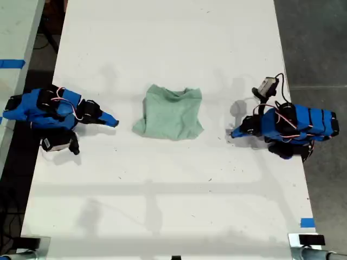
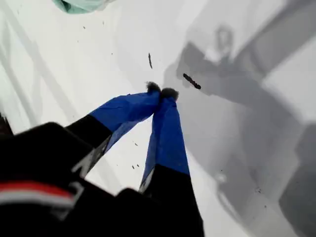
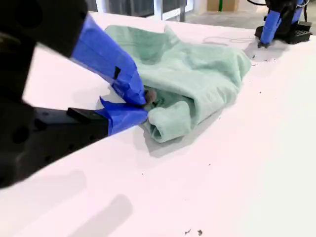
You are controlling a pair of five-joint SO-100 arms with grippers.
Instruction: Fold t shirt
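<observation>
On the white table [image 1: 162, 206] the t shirt [image 1: 171, 114] lies bunched at the centre, between our arms. My first gripper [image 2: 160, 91] has its tips pressed together over bare table. My second gripper [image 3: 143, 106], jaws nearly together, sits just beside the cloth's rolled edge; it pinches no cloth. Only the exterior view shows blue tape [image 1: 307, 222] near its right edge

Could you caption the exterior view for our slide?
Folded t shirt lies mid-table between two blue arms.
</observation>
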